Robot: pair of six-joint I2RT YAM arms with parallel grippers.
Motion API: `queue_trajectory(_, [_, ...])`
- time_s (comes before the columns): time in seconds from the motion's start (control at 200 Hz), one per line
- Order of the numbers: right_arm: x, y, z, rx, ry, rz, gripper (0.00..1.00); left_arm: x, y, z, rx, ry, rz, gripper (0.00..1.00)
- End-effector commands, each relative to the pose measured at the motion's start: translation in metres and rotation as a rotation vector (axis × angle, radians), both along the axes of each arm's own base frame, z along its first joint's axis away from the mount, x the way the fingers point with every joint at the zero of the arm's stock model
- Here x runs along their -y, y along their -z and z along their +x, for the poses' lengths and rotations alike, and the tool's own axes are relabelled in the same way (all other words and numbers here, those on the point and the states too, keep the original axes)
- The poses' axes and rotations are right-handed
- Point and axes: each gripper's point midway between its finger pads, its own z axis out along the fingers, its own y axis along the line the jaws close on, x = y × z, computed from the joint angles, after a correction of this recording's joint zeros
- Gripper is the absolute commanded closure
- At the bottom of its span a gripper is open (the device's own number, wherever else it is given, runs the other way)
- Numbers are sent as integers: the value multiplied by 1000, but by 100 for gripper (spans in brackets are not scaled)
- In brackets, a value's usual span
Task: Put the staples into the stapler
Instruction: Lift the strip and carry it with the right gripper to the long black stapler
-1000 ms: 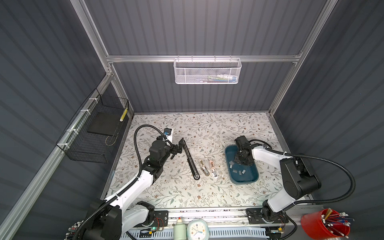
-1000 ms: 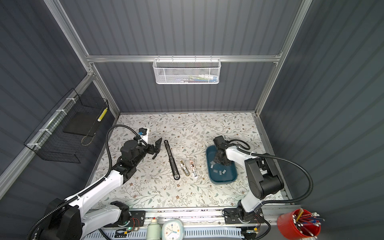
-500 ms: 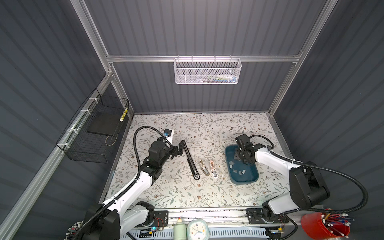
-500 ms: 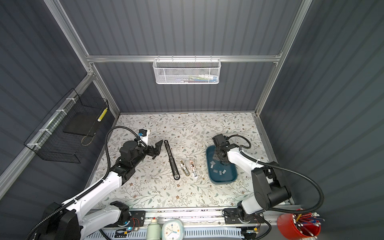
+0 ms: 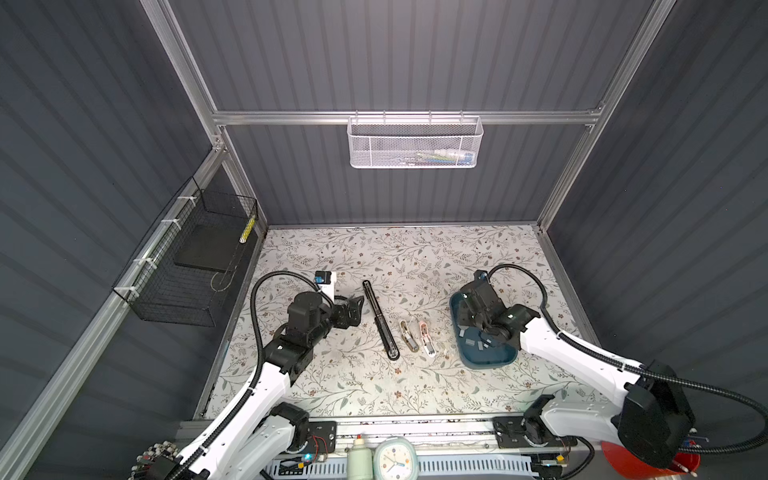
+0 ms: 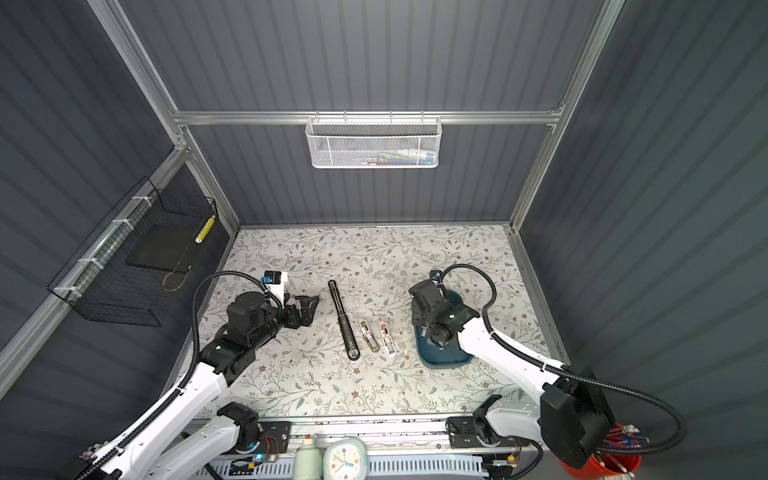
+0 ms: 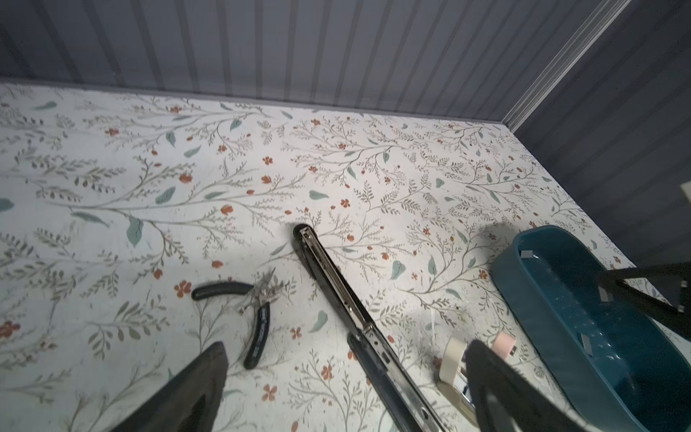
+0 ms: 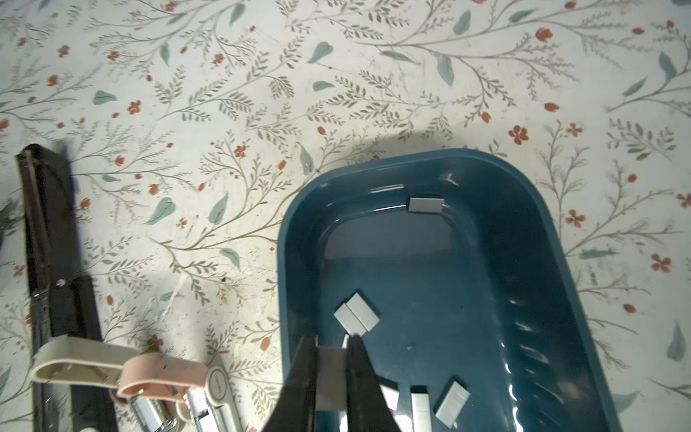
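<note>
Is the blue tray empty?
No, several grey staples lie inside the blue tray, and the right gripper pinches one more.

Long stapler [image 5: 380,322] mid-table [image 5: 415,257], running front-back. 2 small staplers [image 5: 409,337] just R of it, side by side. Tray [image 5: 488,365] R of those, staples [image 8: 357,318] inside. Pliers [image 7: 260,329] near long stapler, not touching.

- white shells [image 5: 257,399] are alternating with black joints [image 5: 286,359]
- black ribbed cables [image 5: 282,273] are looping alongside
- blue-tagged white module [image 5: 325,282] is sitting at left wrist's [image 5: 307,311] one o'clock
</note>
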Motion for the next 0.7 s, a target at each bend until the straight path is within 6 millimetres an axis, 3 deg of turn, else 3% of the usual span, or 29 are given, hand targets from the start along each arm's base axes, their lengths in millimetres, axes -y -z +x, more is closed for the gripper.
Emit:
queue_trajectory(0.0, [-8,-13,-7,66,-15,-13,91,-5,34,-23,-136,-10,-32,1])
queue_trajectory(0.185, [-46,-25,-24,111,-128,9,91,-21,61,-34,-157,-81,-27,1])
queue_trajectory(0.445, [-122,-28,-44,142,-362,43,91,-20,65,-35,-126,-77,-54,1])
queue_trajectory(0.695, [-180,-20,-60,155,-531,12,92,-21,62,-39,-103,-78,-71,1])
